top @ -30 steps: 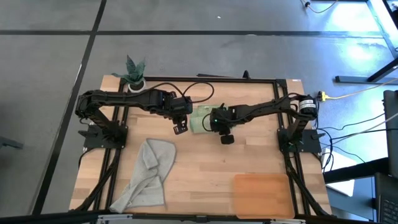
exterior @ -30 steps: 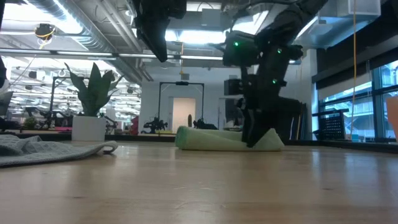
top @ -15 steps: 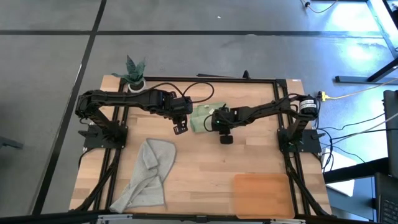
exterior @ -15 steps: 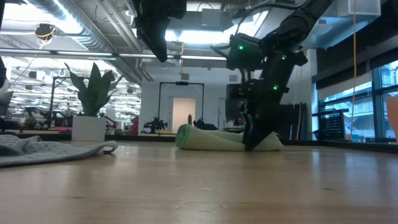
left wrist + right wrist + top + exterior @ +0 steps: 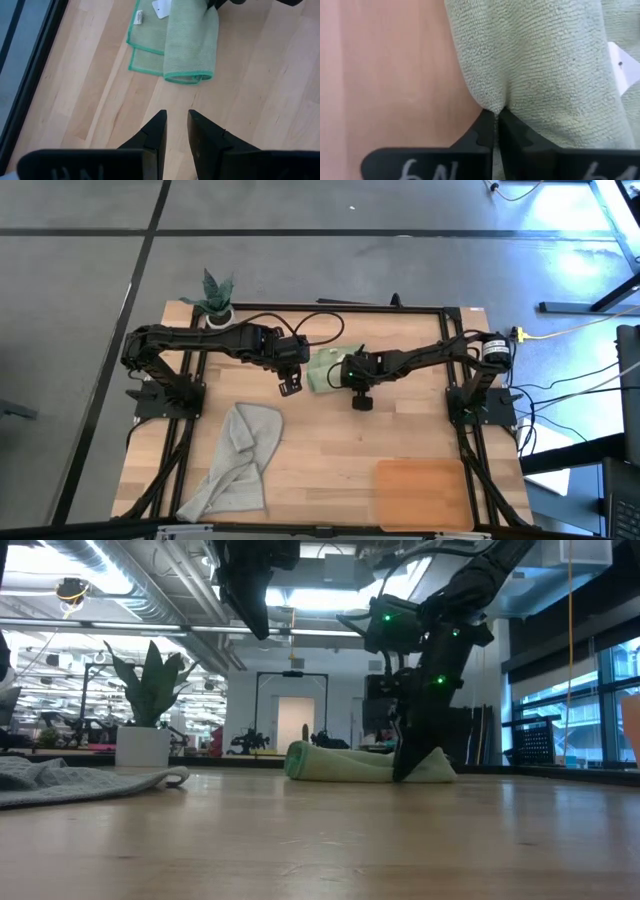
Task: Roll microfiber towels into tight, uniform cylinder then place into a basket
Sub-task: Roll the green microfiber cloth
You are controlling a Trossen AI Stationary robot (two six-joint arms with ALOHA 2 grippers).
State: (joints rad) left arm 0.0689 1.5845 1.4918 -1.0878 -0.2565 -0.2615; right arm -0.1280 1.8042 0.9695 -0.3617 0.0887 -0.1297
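Right arm reaches in from the table's right edge toward the middle of the far half, forearm nearly level, wrist bent down; right gripper (image 5: 495,120) at the tabletop, fingers pinched together on a fold of the green towel (image 5: 322,369), cloth puckered where the tips meet. Low view: that gripper (image 5: 405,772) points steeply down onto the right end of the towel (image 5: 345,762), which lies as a low, loosely rolled bundle on the wood; small white tag (image 5: 161,7) at its far edge, flat layers spread beside the roll.

Left arm stretches from the left edge along the far side, elbow folded near the plant pot (image 5: 218,311); left gripper (image 5: 290,387) held above the table, just left of the green towel and not touching it; fingers (image 5: 152,137) a narrow gap apart, nothing between them.

Grey towel (image 5: 236,460) crumpled on the near-left part of the table (image 5: 340,440), well apart from both grippers; basket (image 5: 422,495) at the near-right corner, nothing in it.
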